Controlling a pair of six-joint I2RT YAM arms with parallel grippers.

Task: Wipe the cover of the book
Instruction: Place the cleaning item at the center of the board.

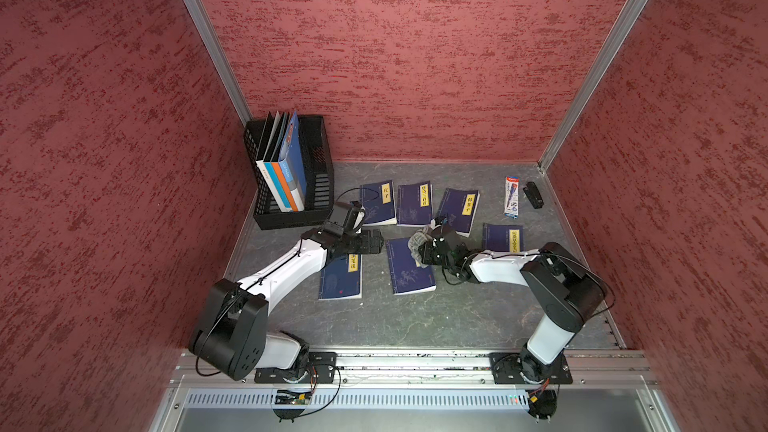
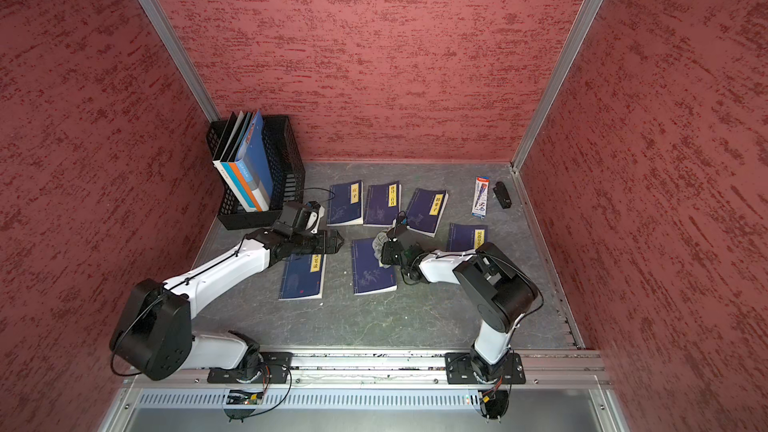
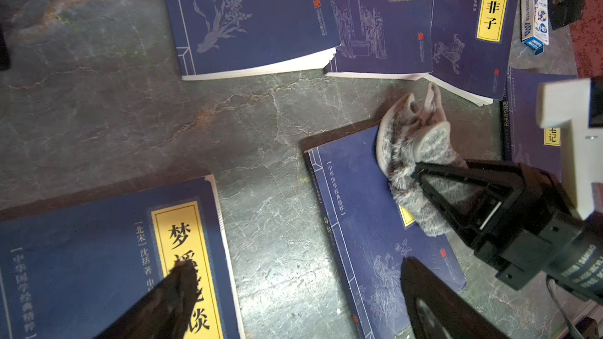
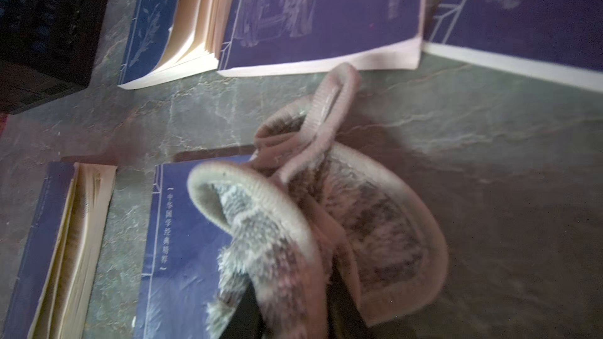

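Books lie flat all over the grey stone-look table (image 1: 415,326); the one to wipe is the dark blue soft-cover book (image 1: 409,272) near the middle of the table, in front of the right arm; it lies shut with its cover up. The black right gripper (image 3: 419,176) pinches a fluffy grey cloth with a pale rim (image 3: 411,138); its jaws stand narrow with the cloth squeezed between them. The cloth rests on the far right corner of that book's cover and hides most of its yellow name strip; part of the cloth pokes past the book's far edge, over the bare table; in the right wrist view it looks bunched and folded. The black left gripper (image 2: 340,241) is spread wide and holds nothing; it hangs above the table, just beside the book's far left corner; below the left arm lies a second dark blue book with a yellow strip (image 1: 340,278). Three more dark blue books (image 1: 414,204) lie in a row at the back; one more blue book (image 1: 503,236) is partly hidden by the right arm. A black mesh basket (image 1: 320,168) with upright folders stands in the back left corner; a white pen pack (image 1: 511,197) and a small black thing (image 1: 534,195) lie just beside each other near the back right corner.
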